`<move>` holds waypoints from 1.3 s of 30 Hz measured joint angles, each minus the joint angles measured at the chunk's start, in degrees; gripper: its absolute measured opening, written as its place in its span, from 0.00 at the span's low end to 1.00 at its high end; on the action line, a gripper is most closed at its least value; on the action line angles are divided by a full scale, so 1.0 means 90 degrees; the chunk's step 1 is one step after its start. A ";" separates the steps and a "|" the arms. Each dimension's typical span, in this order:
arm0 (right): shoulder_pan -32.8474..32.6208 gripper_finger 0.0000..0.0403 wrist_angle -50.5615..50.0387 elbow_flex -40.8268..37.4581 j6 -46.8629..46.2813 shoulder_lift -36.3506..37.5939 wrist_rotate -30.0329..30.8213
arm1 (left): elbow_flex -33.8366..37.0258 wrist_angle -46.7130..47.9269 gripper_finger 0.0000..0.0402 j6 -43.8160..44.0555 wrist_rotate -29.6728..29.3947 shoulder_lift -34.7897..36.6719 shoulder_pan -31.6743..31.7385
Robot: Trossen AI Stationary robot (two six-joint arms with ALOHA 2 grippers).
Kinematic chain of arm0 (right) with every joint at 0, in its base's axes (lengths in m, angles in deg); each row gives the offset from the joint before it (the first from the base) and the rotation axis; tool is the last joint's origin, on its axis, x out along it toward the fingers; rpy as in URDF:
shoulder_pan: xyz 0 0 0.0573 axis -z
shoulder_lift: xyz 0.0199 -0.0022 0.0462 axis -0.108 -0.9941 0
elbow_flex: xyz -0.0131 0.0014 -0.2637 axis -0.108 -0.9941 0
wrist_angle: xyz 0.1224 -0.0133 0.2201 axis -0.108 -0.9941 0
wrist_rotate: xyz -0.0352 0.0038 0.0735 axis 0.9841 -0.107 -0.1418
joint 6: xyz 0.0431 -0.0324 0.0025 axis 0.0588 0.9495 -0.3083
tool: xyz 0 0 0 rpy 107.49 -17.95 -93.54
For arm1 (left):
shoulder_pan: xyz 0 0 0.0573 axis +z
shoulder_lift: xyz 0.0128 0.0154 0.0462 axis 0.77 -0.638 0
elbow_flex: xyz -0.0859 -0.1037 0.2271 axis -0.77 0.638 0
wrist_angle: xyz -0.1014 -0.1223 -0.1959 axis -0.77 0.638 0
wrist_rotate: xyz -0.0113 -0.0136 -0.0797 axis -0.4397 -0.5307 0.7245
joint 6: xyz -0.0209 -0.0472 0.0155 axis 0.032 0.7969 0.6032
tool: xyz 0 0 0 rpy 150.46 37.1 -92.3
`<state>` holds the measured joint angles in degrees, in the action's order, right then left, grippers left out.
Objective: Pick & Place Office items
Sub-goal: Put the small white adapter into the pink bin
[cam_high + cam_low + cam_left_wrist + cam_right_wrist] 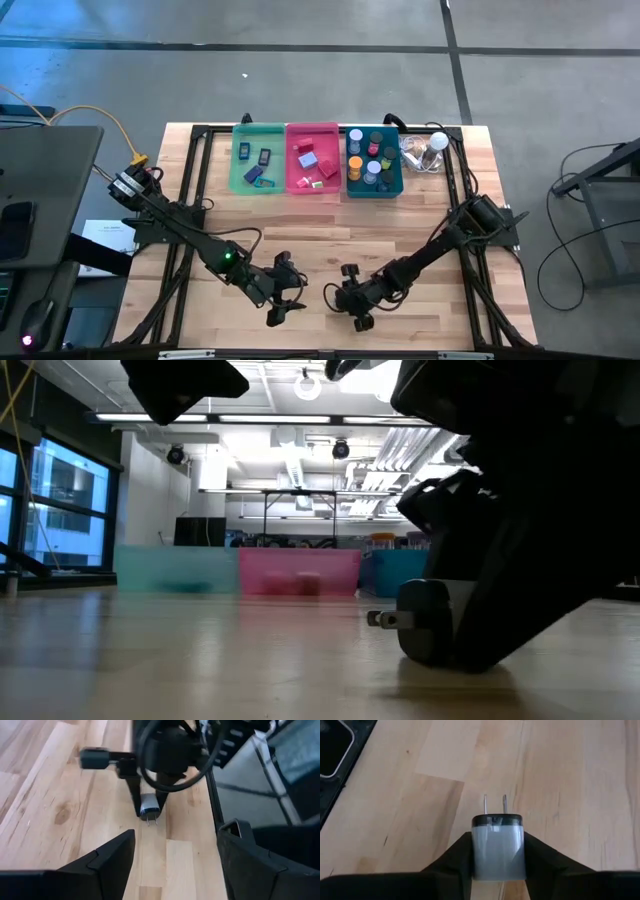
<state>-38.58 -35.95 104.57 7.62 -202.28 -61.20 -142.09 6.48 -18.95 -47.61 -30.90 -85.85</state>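
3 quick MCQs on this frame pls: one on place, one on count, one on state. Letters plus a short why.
1. Where is the wall plug adapter?
A. in the green bin
B. between the right hand's fingers, low over the near part of the table
C. beside the bulb

2. How many bins stand in the row at the table's far edge?
A. two
B. three
C. five

3. How is the left hand?
A. open, holding nothing
B. shut on a roll
C. shut on a clip

Key: 1 B, the right wrist view shows the right hand with a finger on each side of the adapter. 2 B, green bin, pink bin and teal bin. 3 A, its fingers stand wide apart with bare table between them.
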 joint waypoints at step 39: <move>0.4002 0.29 -0.1671 0.0430 0.2982 0.2454 -0.0453 | -0.0005 0.2911 0.69 -0.2398 0.0931 0.1240 0.2227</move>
<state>-2.56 -50.99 108.44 34.46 -180.20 -65.28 -142.14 32.68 -40.54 -39.23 -19.74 -65.81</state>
